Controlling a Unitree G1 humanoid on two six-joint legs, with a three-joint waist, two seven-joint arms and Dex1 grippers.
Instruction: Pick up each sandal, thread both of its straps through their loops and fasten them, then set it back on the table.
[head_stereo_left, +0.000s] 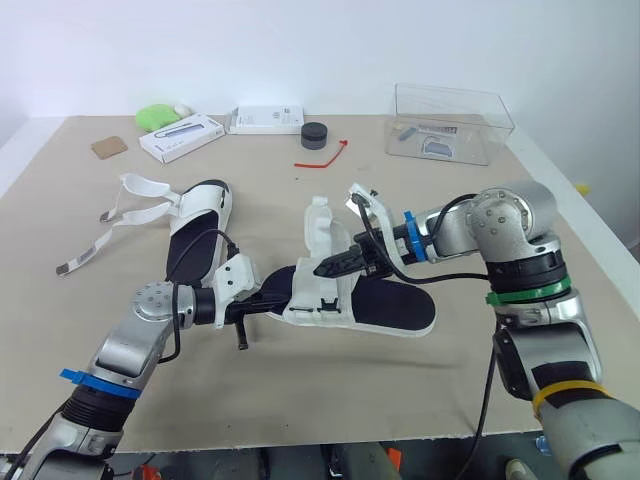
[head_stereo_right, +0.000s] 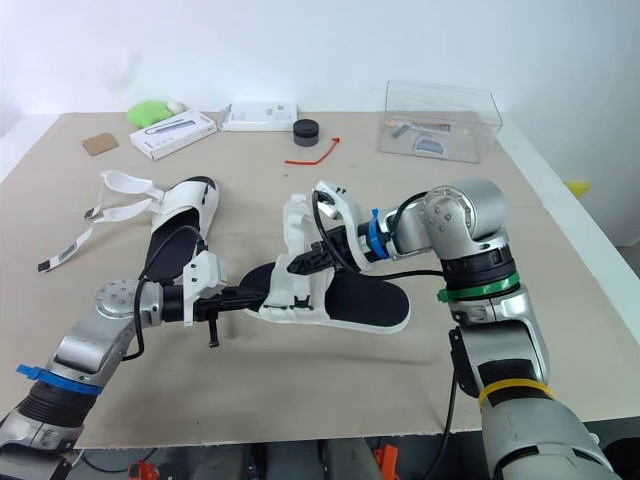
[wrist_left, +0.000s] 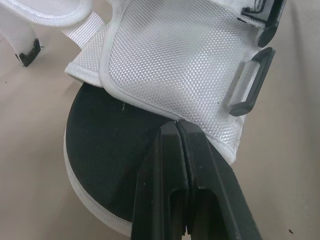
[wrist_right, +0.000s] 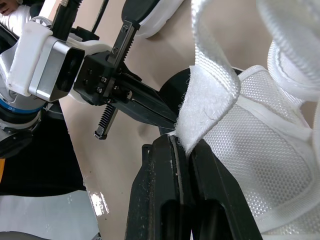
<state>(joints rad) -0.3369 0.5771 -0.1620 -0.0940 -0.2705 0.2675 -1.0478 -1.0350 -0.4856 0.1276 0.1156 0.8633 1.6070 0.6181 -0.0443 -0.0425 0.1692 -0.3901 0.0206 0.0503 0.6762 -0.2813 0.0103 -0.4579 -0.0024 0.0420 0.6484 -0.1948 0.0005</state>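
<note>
Left gripper is pinched tight on the lower edge of a sandal's white mesh upper, with the black footbed right beneath its fingers. Right gripper is clenched on the end of that sandal's white strap, which loops up from the mesh. The two grippers nearly meet at the mesh upper.

The beige table carries everything. A clear plastic box sits at the far right corner. The held sandal lies mid-table between the arms; I cannot tell whether its sole rests flat. The second sandal lies to its left, its loose straps trailing across the table. Along the far edge are two white boxes, a green object, a black round puck, a brown square and a red tie.
</note>
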